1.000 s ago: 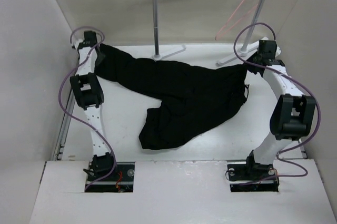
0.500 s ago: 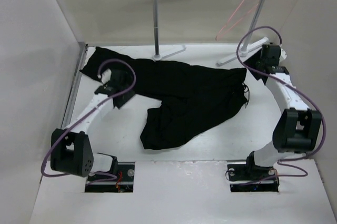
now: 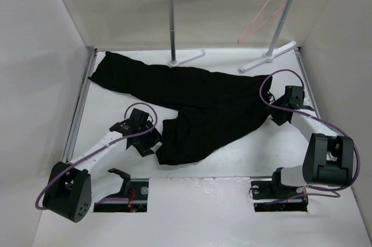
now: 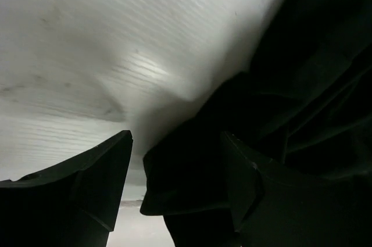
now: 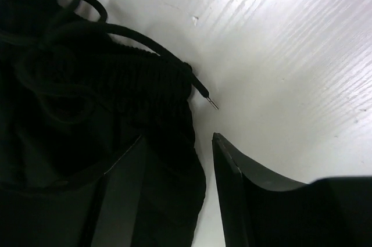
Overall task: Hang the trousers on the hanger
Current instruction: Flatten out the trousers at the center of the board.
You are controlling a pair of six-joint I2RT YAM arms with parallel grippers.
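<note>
- Top external view: the trousers (image 3: 215, 104) lie flat on the table (image 3: 244, 157) just in front of the garment rack (image 3: 171, 20). One leg runs out past the rack's left foot, the other is folded back on the side away from the rack, and the waistband lies below the rack's right foot.
- The hanger (image 3: 264, 17) hangs by its hook from the right end of the rack's bar. It is apart from the trousers and not held.
- The left gripper (image 3: 152, 140) is low on the table, well away from the rack, at the edge of the folded leg. In the left wrist view its jaws are spread, with a lip of black cloth between the fingers (image 4: 87, 192). They are not closed on it.
- The right gripper (image 3: 274, 113) sits at the waistband end. In the right wrist view its jaws are parted around the ribbed waistband corner, and the drawstring (image 5: 145, 33) trails just ahead of them.
- The trousers' long axis runs across, roughly parallel to the rack's bar, with a gripper at either end.
- The right arm is nearer the hanger, so the waistband grip likely matters most for the lift towards it.
</note>
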